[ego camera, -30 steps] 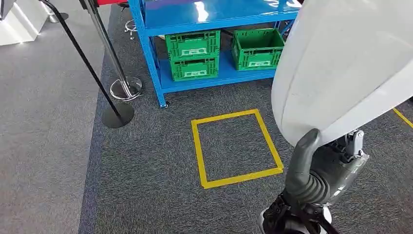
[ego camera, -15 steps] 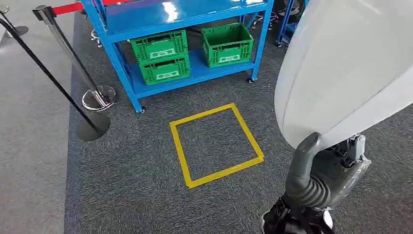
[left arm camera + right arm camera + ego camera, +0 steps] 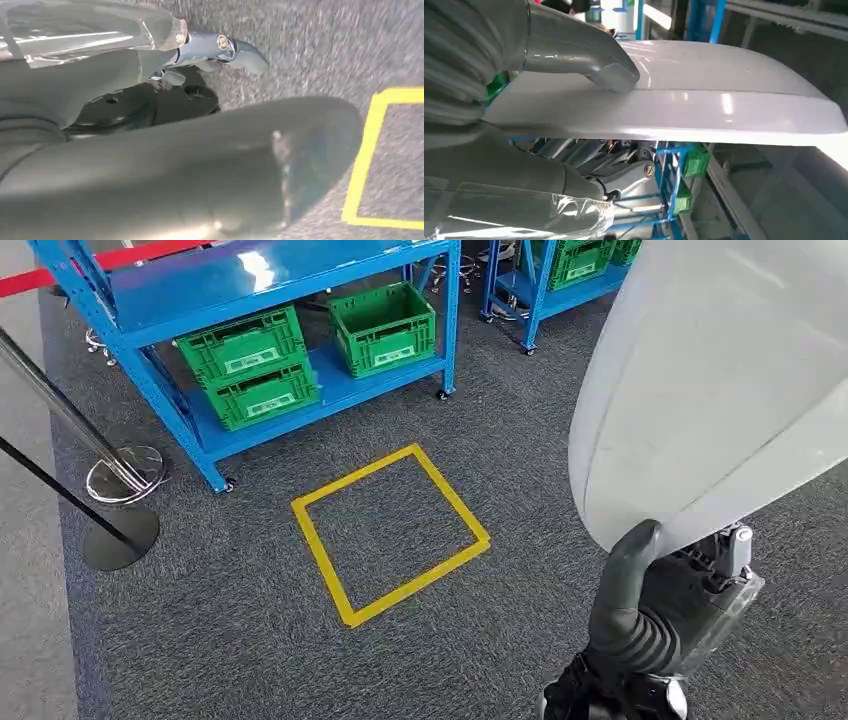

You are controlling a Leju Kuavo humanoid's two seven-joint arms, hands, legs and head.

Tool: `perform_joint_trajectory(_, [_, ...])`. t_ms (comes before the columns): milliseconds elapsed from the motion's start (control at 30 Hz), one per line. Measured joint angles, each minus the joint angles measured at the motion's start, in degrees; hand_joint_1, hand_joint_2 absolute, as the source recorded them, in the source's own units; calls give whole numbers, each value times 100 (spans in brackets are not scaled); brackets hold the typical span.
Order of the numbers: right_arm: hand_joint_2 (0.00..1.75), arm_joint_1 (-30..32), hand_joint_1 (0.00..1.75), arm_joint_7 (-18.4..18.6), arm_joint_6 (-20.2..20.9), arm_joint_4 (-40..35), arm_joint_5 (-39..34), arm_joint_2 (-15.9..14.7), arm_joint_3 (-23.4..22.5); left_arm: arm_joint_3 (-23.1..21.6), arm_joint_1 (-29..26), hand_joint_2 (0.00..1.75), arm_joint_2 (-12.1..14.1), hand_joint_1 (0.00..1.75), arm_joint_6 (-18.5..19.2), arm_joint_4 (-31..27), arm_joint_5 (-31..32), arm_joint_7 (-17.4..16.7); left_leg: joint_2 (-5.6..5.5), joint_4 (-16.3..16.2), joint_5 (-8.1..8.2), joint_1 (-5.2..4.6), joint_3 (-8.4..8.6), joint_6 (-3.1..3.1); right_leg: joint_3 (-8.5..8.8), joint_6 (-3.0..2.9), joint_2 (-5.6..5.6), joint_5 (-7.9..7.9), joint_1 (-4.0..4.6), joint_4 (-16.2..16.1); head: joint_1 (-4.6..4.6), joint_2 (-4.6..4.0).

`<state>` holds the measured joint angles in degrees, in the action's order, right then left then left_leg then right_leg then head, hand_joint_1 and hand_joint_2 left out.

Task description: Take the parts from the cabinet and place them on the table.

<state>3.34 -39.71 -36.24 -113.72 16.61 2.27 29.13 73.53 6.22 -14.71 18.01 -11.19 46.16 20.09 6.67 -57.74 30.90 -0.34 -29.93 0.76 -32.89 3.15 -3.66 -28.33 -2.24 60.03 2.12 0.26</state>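
Observation:
A large curved white part point(image 3: 720, 380) takes up the right side of the head view. My right hand point(image 3: 655, 615) holds it from below, thumb up against its lower edge. In the right wrist view the same white part point(image 3: 684, 105) lies across the picture with the thumb of my right hand point(image 3: 574, 50) pressed on its surface. My left hand point(image 3: 165, 160) hangs over the grey carpet with nothing in it, a thick thumb and one straight finger showing.
A blue shelf rack point(image 3: 150, 385) stands at the back left with green crates point(image 3: 255, 360) on its lower shelf. A second blue rack point(image 3: 530, 290) is farther right. A yellow taped square point(image 3: 316, 552) marks the carpet. Stanchion bases point(image 3: 120, 535) stand at the left.
The whole picture has shifted: the camera has turned, so the rack, the stanchions and the yellow square now sit farther left. The white part stays in my right hand.

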Motion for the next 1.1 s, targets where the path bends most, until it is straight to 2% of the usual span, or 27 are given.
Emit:
perform_joint_trajectory(100, [175,32,175,-2,0,-18,39,37,-11,2,22,0,15,0,30,0,4,22,160,-3,0,33,42,-23,-49,-114,196,22,1,10,6,0])
perform_joint_trajectory(133, [175,34,175,-2,2,-30,41,55,-15,2,38,0,20,0,41,0,4,24,-10,-48,75,60,26,-68,-67,-150,242,45,-10,5,6,0])
perform_joint_trajectory(167, [175,20,175,-2,11,-53,46,83,-20,2,40,0,24,0,50,0,4,30,-327,-231,275,81,-45,-93,-96,-182,289,65,-16,5,11,0])
perform_joint_trajectory(200, [175,9,175,-4,22,-55,57,118,-20,0,38,0,26,0,57,0,4,39,-524,-616,543,90,-210,-107,-129,-205,355,83,-16,5,15,0])
perform_joint_trajectory(267, [175,22,175,-4,68,-57,61,142,-28,2,26,0,35,0,57,0,4,52,-634,-1560,972,91,-642,-108,-186,-229,495,111,-4,8,13,0])
perform_joint_trajectory(300, [175,27,175,-4,88,-57,55,142,-33,2,26,0,35,0,57,0,2,57,-639,-1798,1002,90,-762,-96,-203,-227,568,124,10,8,11,0])
perform_joint_trajectory(333, [175,28,175,-4,113,-57,35,144,-35,2,25,0,35,0,57,0,-2,59,-643,-1746,896,89,-746,-71,-210,-223,647,137,25,8,11,0])
perform_joint_trajectory(367, [175,28,175,-4,125,-57,22,144,-39,2,25,0,37,0,57,0,-7,63,-668,-1450,680,78,-610,-32,-210,-223,729,147,44,8,11,0])
perform_joint_trajectory(400, [175,27,175,-2,140,-63,11,160,-44,4,27,0,37,0,57,0,-18,74,-734,-968,405,59,-385,32,-205,-218,810,157,66,5,11,0])
perform_joint_trajectory(433, [175,17,175,-4,164,-68,-5,177,-46,4,28,0,39,0,55,0,-29,81,-926,-404,129,25,-118,139,-201,-216,891,172,75,0,11,0])
perform_joint_trajectory(467, [175,3,175,-4,184,-72,-20,190,-50,11,30,0,70,0,52,-4,-48,87,-1323,-51,72,-11,54,276,-222,-206,944,195,0,-6,0,0])
perform_joint_trajectory(500, [175,-24,175,-4,201,-72,-32,194,-50,17,21,0,72,0,44,4,-59,90,-1363,-40,51,-22,21,299,-235,-161,1003,224,43,-14,-59,0])
perform_joint_trajectory(533, [175,-36,175,-2,223,-70,-66,205,-57,28,18,0,63,0,39,4,-70,101,-1297,-23,23,-62,33,303,-269,-117,1090,252,-24,-22,11,0])
perform_joint_trajectory(600, [175,-38,175,2,234,-72,-83,219,-72,44,23,0,68,0,17,4,-74,101,-1141,33,-7,-81,48,316,-298,-13,1264,325,-37,-96,22,0])
perform_joint_trajectory(633, [175,-37,175,0,234,-76,-83,219,-76,48,29,0,61,0,13,4,-77,101,-1022,206,-112,-6,133,298,-305,-21,1207,338,-20,-73,20,0])
perform_joint_trajectory(667, [175,-47,175,-2,234,-74,-83,212,-83,59,37,0,57,0,9,7,-79,101,-917,262,-153,-11,169,247,-389,-28,786,260,30,34,-9,0])
perform_joint_trajectory(700, [175,-88,175,-2,234,-72,-83,210,-83,72,33,0,46,0,9,7,-79,101,-824,272,-170,-14,159,268,-543,-20,553,19,46,331,-2,0])
perform_joint_trajectory(767, [175,-94,175,0,234,-68,-90,208,-85,81,-6,0,39,0,4,7,-79,101,-588,262,-170,-29,133,261,-902,25,447,-416,46,1193,-7,0])
perform_joint_trajectory(800, [175,-95,175,0,234,-59,-90,203,-94,85,-14,0,39,0,0,7,-79,98,-474,250,-168,-30,118,259,-1020,51,441,-511,45,1516,-9,0])
perform_joint_trajectory(833, [175,-95,175,0,234,-52,-87,203,-94,87,-12,0,39,0,-2,7,-77,98,-377,241,-166,-29,109,256,-994,60,430,-465,44,1539,-5,0])
perform_joint_trajectory(867, [175,-95,175,0,232,-46,-88,201,-96,87,-5,0,37,0,-2,7,-72,94,-289,227,-154,-24,104,239,-831,63,406,-332,40,1314,-7,0])
perform_joint_trajectory(900, [175,-96,175,0,227,-46,-87,199,-98,87,-1,0,33,0,-2,7,-70,92,-205,197,-137,-13,100,214,-517,66,342,-118,38,811,-5,0])
perform_joint_trajectory(933, [175,-96,175,0,219,-46,-87,197,-100,87,0,0,31,0,-2,7,-63,90,-140,153,-107,1,97,173,-189,71,218,64,38,270,-5,0])
perform_joint_trajectory(967, [175,-98,175,0,216,-46,-87,194,-101,87,2,0,33,0,-2,7,-59,89,-79,86,-66,-9,90,121,-13,47,-11,25,50,-108,-7,0])
perform_joint_trajectory(1000, [175,-94,175,2,214,-48,-96,192,-100,87,7,0,39,0,-2,4,-57,87,-32,22,-12,-56,29,77,2,-30,-8,82,56,-100,-2,0])
perform_joint_trajectory(1033, [175,-106,175,2,214,-50,-98,194,-107,87,7,0,39,0,-2,4,-52,85,-2,32,-11,-47,24,62,-13,-96,73,75,75,-52,9,0])
perform_joint_trajectory(1100, [175,-95,175,0,214,-50,-101,188,-111,85,20,0,31,0,-2,7,-48,81,87,43,-27,-33,57,38,-56,-148,173,90,99,-54,4,0])
